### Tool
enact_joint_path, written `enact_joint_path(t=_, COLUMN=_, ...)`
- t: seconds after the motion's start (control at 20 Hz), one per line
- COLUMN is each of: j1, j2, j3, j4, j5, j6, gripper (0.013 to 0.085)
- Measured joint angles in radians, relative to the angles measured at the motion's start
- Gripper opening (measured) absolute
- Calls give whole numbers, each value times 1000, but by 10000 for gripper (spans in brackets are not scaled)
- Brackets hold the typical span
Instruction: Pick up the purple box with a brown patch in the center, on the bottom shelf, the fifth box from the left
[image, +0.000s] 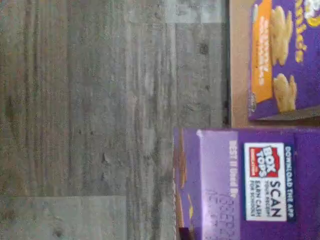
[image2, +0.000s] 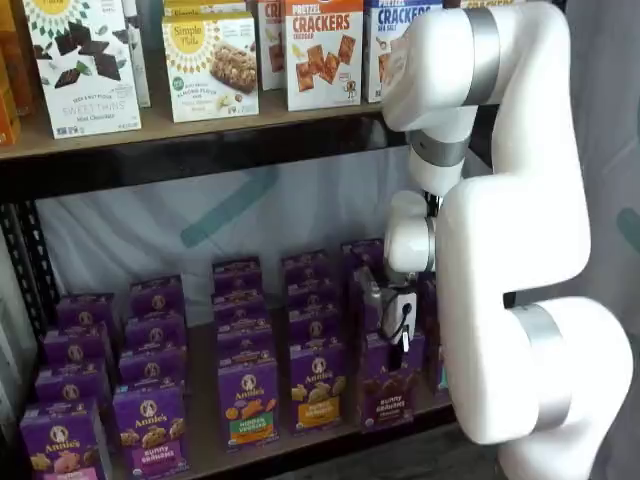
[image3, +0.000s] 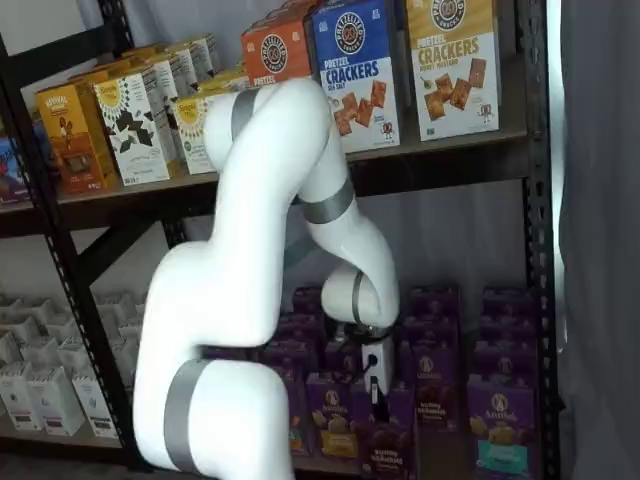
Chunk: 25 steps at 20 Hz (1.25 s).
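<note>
Purple box directly under gripper

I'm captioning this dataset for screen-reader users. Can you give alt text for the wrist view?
Sideways close-up of a purple box top with a Box Tops scan label, above grey wood-grain flooring. Beside it, a purple carton with an orange patch stands on the brown shelf board.

Glossy white robot arm with rounded bulbous links, grey metallic bands at joints, white gripper body, thin black cable
</note>
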Motion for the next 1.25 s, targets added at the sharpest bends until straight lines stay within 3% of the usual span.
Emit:
enact_joint_path(t=0.35, j1=20, j2=-130, j3=145, j4=-26, j5=19, j6=45, gripper=330)
enact_joint_path(t=0.85, j1=34, j2=-351, j3=337, j4=76, j5=65, j6=-37, gripper=330)
enact_joint_path(t=1.25, j1=45, j2=-540, j3=446, j4=123, j5=124, j6=-61, gripper=330)
